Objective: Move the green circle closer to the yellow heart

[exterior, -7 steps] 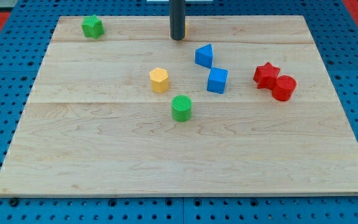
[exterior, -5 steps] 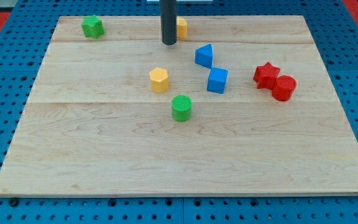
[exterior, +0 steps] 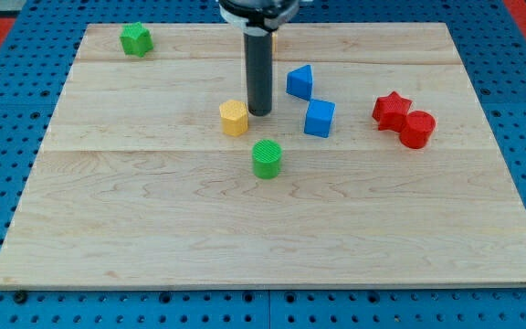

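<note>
1. Green circle (exterior: 267, 158): a short ribbed cylinder, bright green, standing near the middle of the surface (exterior: 153, 219)
2. My tip (exterior: 260, 112) sits just beyond it, beside the yellow hexagon block (exterior: 234, 118) on that block's right; it is a bare rod, so no fingers to spread or press
3. Yellow heart (exterior: 273, 38) is mostly hidden behind the rod at the far edge
4. Surface is pale wooden planks on a blue pegboard (exterior: 7, 302)

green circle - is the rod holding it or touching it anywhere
Nothing is held. My tip stands apart from the green circle, toward the view's top, just right of the yellow hexagon.
</note>
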Robot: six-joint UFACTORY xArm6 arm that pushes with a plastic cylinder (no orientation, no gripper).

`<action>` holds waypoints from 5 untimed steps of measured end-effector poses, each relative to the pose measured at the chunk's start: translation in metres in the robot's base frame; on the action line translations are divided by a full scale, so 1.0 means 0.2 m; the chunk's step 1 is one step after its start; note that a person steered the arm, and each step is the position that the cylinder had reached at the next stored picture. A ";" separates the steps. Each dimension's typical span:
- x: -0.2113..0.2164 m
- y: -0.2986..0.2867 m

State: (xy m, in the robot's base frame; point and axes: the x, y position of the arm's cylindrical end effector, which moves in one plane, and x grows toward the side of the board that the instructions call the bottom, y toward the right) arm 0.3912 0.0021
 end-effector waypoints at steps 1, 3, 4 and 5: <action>0.30 0.12; 0.51 -0.06; 0.51 -0.54; 0.41 -0.85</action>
State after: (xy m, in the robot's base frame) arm 0.4732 -0.1680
